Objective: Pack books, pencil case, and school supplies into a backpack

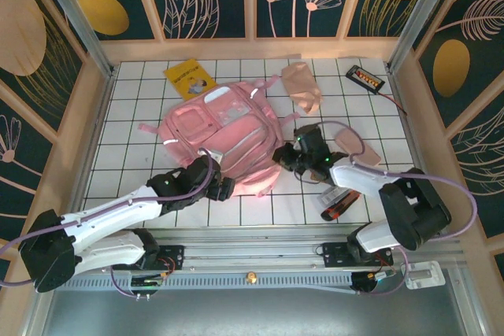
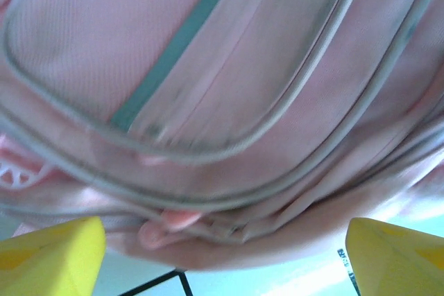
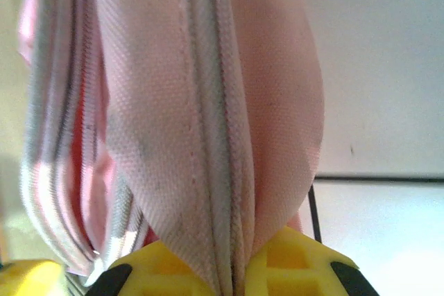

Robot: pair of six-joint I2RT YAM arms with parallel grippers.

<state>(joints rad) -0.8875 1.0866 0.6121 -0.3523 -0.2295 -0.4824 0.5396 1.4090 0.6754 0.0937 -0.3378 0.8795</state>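
The pink backpack point(image 1: 224, 135) lies flat in the middle of the table. My right gripper point(image 1: 287, 160) is at its right edge, shut on a fold of backpack fabric point(image 3: 208, 136) with a zip seam running through it; the yellow fingertips point(image 3: 295, 265) pinch it tight. At the bag's near edge my left gripper point(image 1: 221, 187) stands open, its yellow fingers point(image 2: 52, 254) wide apart on either side of the backpack's point(image 2: 229, 102) lower seam. The yellow booklet point(image 1: 188, 78) lies at the back left. The beige-pink pencil case point(image 1: 302, 87) lies at the back right. A clear-wrapped pack with dark contents point(image 1: 339, 203) lies near my right arm.
A flat black device with orange buttons point(image 1: 365, 78) and its cable sit at the back right corner. A pale tan flat item point(image 1: 356, 145) lies right of my right gripper. Wooden walls enclose the tiled table point(image 1: 134, 147) on three sides.
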